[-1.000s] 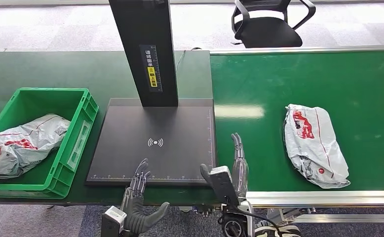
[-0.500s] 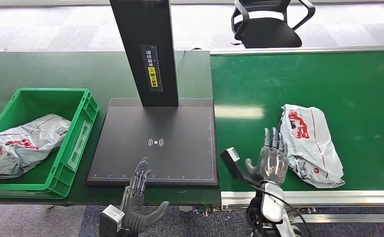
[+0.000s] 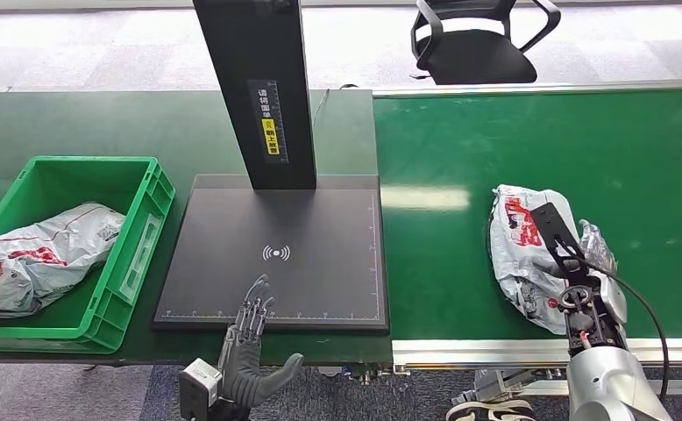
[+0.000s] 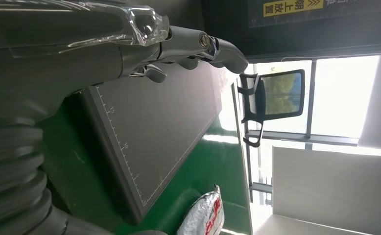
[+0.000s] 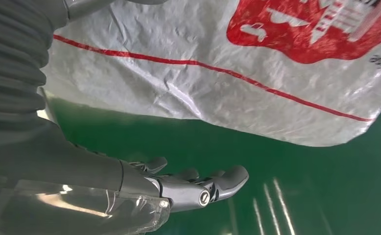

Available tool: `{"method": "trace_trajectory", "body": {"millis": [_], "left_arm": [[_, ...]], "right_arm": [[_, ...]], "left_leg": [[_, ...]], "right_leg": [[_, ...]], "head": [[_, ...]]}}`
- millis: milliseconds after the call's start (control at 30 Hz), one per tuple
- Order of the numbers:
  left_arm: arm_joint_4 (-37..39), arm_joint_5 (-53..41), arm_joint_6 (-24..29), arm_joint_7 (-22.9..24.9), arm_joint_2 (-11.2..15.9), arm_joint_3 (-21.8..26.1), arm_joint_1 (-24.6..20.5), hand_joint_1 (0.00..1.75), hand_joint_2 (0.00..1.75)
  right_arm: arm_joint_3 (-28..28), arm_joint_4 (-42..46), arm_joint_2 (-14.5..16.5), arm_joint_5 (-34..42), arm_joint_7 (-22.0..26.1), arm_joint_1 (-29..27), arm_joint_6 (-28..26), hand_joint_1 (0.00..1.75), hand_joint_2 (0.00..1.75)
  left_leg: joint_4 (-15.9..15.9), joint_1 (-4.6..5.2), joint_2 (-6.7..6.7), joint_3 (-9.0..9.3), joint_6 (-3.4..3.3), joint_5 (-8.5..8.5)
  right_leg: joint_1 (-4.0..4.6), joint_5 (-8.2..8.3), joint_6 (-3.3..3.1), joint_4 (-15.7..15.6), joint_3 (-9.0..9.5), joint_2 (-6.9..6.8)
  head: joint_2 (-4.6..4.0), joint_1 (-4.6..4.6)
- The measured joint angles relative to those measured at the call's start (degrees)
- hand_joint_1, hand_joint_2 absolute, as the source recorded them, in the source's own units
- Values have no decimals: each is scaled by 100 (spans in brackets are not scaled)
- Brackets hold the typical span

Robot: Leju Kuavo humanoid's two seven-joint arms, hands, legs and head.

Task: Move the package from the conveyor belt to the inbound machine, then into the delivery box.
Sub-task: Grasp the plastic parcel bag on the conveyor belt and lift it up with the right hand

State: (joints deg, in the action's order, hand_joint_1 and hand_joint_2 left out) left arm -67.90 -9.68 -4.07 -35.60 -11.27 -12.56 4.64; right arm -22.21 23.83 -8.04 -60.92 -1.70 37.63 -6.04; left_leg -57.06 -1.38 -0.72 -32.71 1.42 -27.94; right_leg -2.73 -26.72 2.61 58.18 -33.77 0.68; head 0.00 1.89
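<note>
Fingers (image 5: 218,186) spread beside package (image 5: 218,58), belt (image 5: 276,161)

Right hand (image 3: 583,263) over package (image 3: 522,254) on conveyor belt (image 3: 460,263) (fingers hidden).

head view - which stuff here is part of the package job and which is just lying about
Part of the job:
- package on the conveyor belt
- right hand beside that package
- inbound machine, its pad bare
- green delivery box
- left hand at the pad's near edge

Just lying about:
- office chair behind the belt
- bagged parcel already in the box
</note>
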Motion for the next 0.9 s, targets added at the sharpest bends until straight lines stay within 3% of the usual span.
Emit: {"method": "trace_trajectory", "body": {"millis": [100, 400, 600, 900], "left_arm": [[37, 27, -5, -19, 1, 15, -42, 0, 175], [72, 93, -49, -37, 4, 91, -62, 0, 175], [73, 93, -63, -37, 4, 137, -81, 0, 175], [194, 93, -74, -37, -3, 172, -197, 0, 175]], "right_arm": [[58, -206, 18, -377, -260, 181, 308, 0, 175], [358, -551, 132, -708, 77, 409, 1840, 0, 175], [572, -647, 144, -823, 163, 464, 2195, 0, 175], [902, -735, 142, -1062, -78, 518, 2613, 0, 175]], "left_leg": [[0, 1, 2, 0, 0, 0], [0, 0, 7, 0, 0, 1], [0, 1, 5, 1, 0, 1], [-1, 0, 5, 6, 0, 1]], "right_leg": [[0, 0, 0, 0, 2, 0], [0, 0, 0, 0, 3, -3], [0, 0, 0, 0, 3, -2], [0, 0, 0, 0, 5, -2]], "head": [[0, 1], [0, -1], [0, -1], [0, 1]]}}
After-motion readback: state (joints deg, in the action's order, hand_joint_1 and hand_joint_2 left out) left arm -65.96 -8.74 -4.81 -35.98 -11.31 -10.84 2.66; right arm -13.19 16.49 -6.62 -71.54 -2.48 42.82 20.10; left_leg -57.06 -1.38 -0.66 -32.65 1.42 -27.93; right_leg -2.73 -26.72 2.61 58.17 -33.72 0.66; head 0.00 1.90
